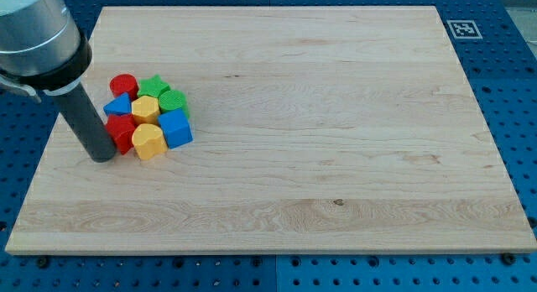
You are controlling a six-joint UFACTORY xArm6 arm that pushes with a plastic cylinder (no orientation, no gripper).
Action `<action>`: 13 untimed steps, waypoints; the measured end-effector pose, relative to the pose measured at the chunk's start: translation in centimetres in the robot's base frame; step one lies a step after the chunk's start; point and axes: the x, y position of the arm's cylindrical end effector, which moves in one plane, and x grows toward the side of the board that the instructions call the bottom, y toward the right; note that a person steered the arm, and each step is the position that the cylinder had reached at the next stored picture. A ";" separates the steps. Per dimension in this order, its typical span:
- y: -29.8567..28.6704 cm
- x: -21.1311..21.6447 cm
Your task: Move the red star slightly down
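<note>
The red star (122, 132) lies at the lower left of a tight cluster of blocks near the board's left side. My tip (102, 156) rests on the board just left of and slightly below the red star, touching or nearly touching it. The dark rod covers the star's left edge. Around the star are a yellow heart (148, 142) to its right, a blue triangle (118, 106) above it, a yellow hexagon (145, 108), a blue cube (175, 129), a red cylinder (124, 86), a green star (153, 86) and a green cylinder (173, 101).
The wooden board (319, 141) lies on a blue pegboard table. A black and white marker tag (463, 28) sits off the board's top right corner. The arm's grey body (38, 40) fills the view's top left.
</note>
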 end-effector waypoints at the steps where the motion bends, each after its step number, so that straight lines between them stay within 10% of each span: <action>1: 0.0 0.0; 3: -5.7 -3.0; 5: 3.5 -4.2; 13: 5.6 6.5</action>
